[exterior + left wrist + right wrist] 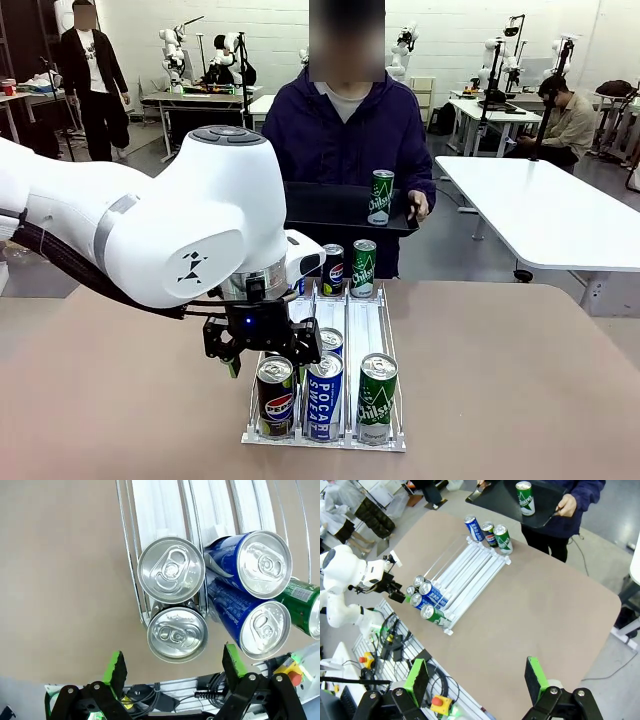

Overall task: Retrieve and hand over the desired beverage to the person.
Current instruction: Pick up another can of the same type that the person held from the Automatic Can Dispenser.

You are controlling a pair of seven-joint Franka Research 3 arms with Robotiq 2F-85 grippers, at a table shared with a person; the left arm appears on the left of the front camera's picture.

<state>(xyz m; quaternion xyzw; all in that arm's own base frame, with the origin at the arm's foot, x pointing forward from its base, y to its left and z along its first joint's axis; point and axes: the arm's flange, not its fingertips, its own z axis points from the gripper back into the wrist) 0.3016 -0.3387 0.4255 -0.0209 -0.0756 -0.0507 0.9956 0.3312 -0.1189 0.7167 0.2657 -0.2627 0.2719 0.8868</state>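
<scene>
Left gripper, spread wide and holding nothing, hovers above the front Pepsi can, hiding the can behind.

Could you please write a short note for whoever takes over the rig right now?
Left pincer: open, over the near Pepsi can in the can rack, gripping nothing.
Right pincer: open, empty, high above the table.
The person stands at the far side holding a black tray with one Chilsung can on it.
Done: one can on the tray.
Left: probably grasp the Pepsi can and hand it over. The pictures don't show which drink is wanted.
</scene>
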